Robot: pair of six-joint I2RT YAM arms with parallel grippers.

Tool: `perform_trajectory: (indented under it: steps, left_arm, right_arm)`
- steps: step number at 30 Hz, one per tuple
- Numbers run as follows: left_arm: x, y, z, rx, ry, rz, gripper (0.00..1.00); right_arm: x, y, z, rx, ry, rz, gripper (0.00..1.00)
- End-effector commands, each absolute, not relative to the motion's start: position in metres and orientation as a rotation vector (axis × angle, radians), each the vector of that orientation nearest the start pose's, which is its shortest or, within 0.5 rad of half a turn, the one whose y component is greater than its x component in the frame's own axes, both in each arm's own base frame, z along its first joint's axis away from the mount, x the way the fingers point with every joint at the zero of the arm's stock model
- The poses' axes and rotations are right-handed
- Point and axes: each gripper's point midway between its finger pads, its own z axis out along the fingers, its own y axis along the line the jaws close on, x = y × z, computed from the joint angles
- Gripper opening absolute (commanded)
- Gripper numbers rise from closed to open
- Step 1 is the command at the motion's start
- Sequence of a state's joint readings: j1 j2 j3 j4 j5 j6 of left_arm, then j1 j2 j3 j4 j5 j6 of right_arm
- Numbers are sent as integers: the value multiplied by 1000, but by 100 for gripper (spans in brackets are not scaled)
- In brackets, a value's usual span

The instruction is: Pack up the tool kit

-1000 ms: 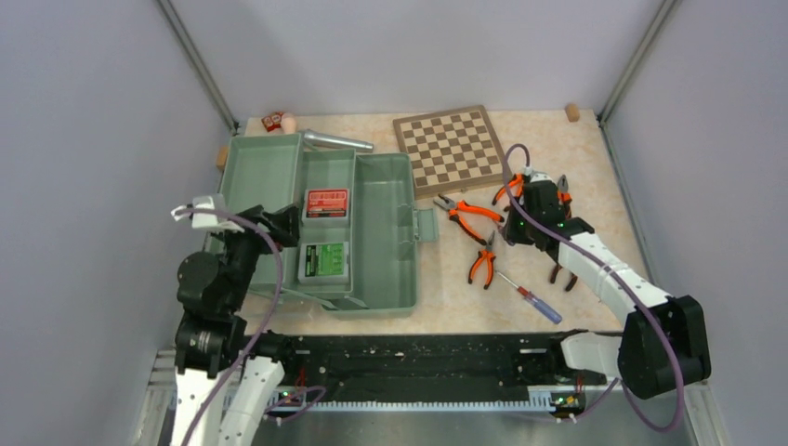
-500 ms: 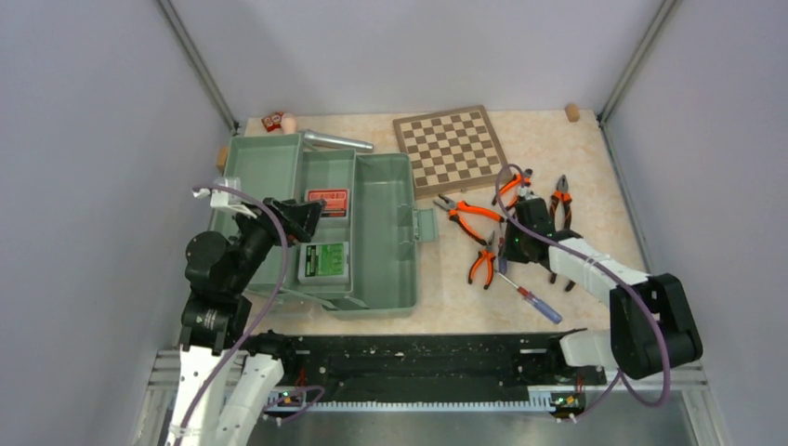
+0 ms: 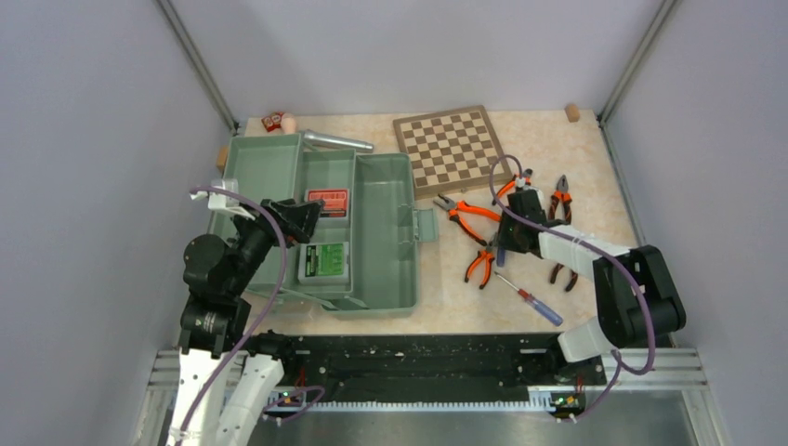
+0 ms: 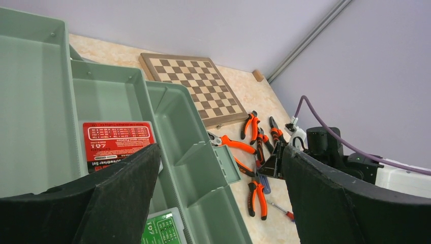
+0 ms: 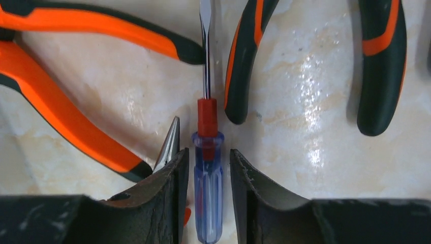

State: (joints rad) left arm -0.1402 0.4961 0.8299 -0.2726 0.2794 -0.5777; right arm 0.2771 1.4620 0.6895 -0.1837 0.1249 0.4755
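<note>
Screwdriver (image 5: 207, 119) handle sits btwn R fingers (image 5: 175, 195), slightly spread, not pinching; shaft runs straight ahead. L fingers (image 4: 117, 195) wide apart.

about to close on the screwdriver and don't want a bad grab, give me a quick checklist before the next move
1. Screwdriver handle centred between the right gripper jaws: ok.
2. Jaws closed on the handle: not ok, a gap shows on each side.
3. Grasp free of neighbours: not ok, a pliers nose lies close beside one jaw.
4. Toolbox open with bare room inside: ok.
5. Left gripper out of the drop path: not ok, it hangs open over the toolbox.
</note>
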Motion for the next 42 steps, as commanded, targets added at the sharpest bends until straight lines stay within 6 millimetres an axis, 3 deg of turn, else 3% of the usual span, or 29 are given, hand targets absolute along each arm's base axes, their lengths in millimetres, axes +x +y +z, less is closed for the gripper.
perform_trajectory:
  steps: [1, 5, 10, 17, 24, 29, 34, 42]
  left_arm:
    - [224, -105, 367, -92, 1518, -798, 93]
    - [224, -109, 367, -91, 1522, -832, 93]
    - [226, -117, 366, -95, 1537, -889, 93]
    - [229, -129, 370, -85, 1546, -963, 93]
    - [232, -150, 375, -66, 1555, -1041, 93]
    - [234, -179, 370, -22, 1590, -1077, 93]
    - [234, -215, 361, 32, 1628, -1105, 93]
    - [227, -280, 342, 150, 1717, -1128, 88]
  right_arm:
    - [308, 69, 5, 350, 2558, 25, 35]
    - [313, 71, 15, 354, 2530, 44, 19]
    - [318, 73, 53, 351, 2437, 93, 2]
    - [321, 89, 124, 351, 2273, 275, 0]
    - [317, 142, 209, 299, 2025, 651, 0]
    - [308, 182, 263, 295, 1865, 918, 0]
    - [300, 209, 300, 309, 1743, 1138, 0]
    - [282, 248, 320, 274, 1687, 1325, 0]
